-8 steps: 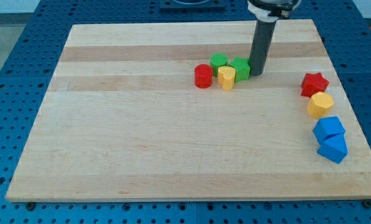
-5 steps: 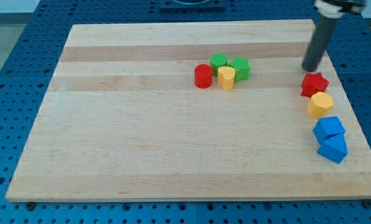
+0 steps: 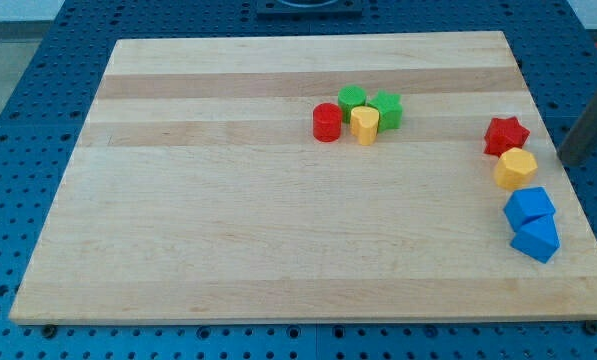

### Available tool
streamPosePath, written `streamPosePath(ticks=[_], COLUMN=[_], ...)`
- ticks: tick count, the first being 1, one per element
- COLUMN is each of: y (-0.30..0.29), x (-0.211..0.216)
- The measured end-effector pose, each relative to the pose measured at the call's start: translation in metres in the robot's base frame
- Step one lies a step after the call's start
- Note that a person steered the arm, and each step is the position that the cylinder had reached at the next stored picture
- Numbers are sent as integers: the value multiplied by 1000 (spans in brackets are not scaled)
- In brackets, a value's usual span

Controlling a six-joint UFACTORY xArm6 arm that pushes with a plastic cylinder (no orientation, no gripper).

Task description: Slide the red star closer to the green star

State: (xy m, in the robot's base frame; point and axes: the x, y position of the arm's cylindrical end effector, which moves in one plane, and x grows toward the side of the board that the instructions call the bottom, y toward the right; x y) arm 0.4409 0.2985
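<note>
The red star (image 3: 505,135) lies near the board's right edge. The green star (image 3: 386,110) sits at the right end of a cluster near the top middle, well to the left of the red star. My rod comes in from the view's right edge, and my tip (image 3: 566,162) is just off the board's right edge, to the right of the red star and a little lower, apart from it.
A green block (image 3: 352,100), a yellow block (image 3: 365,125) and a red cylinder (image 3: 327,122) crowd the green star. A yellow hexagon (image 3: 516,168) touches the red star from below. Two blue blocks (image 3: 529,208) (image 3: 536,239) lie under it. The wooden board (image 3: 228,200) rests on a blue pegboard.
My tip has moved from beside the green star rightwards, past the top of the red star, to the board's right edge. No block has moved.
</note>
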Motion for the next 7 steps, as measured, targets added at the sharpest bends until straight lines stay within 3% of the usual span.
streamPosePath(ticks=[4,7], y=[-67,-72], x=[-17,-54])
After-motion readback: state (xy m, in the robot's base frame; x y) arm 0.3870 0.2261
